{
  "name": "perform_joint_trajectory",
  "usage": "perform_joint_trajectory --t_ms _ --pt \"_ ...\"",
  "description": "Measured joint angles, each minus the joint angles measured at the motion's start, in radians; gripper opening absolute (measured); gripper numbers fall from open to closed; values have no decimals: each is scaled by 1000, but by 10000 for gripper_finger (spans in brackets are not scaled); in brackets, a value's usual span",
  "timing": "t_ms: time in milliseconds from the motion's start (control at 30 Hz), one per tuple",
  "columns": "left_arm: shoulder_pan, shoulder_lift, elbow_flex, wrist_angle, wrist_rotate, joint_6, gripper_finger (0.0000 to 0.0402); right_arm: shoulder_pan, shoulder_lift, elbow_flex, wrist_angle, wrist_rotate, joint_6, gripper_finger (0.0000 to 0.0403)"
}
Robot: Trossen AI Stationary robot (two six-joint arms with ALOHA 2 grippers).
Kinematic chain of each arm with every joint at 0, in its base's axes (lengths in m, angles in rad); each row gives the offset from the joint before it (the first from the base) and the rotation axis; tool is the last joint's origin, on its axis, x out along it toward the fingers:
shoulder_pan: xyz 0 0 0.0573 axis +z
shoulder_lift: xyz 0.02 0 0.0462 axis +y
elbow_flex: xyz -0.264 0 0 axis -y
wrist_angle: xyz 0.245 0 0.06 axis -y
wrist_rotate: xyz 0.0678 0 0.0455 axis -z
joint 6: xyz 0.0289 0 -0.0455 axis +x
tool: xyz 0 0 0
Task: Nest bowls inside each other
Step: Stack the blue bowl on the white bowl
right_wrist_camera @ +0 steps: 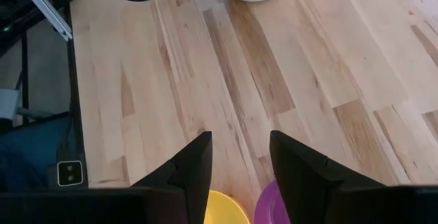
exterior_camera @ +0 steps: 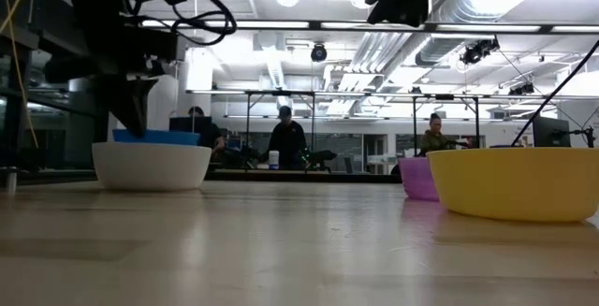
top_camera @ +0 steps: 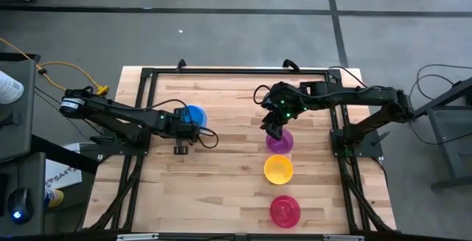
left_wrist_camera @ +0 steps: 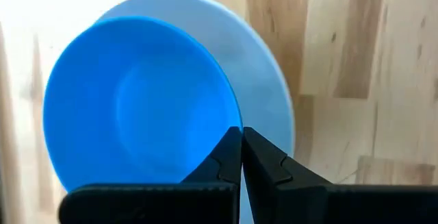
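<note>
1. High view showed the wooden table [top_camera: 221, 197] filling the frame's middle, with bare board across its lower left.
2. At centre left, the blue bowl [top_camera: 195, 115] sat nested in the white bowl [exterior_camera: 152, 164]; the left gripper [top_camera: 179, 148], just below that pair, was pinched tight on the blue bowl's rim.
3. Right of centre ran a column: purple bowl [top_camera: 279, 142], yellow bowl [top_camera: 278, 169], red-pink bowl [top_camera: 285, 210] lowest, near the table's bottom edge.
4. The right gripper [top_camera: 274, 130] hovered over the purple bowl's upper rim, fingers partly open, holding nothing.
5. Judged step: fetching purple. Next it likely had to descend, clamp the rim, then carry it leftward across open board.
</note>
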Motion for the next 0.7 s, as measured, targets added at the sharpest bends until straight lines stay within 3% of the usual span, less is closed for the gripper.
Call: perform_joint_trajectory --t_ms 700 --pt "0 3 -98 122 42 49 0 46 0 0 40 -17 22 140"
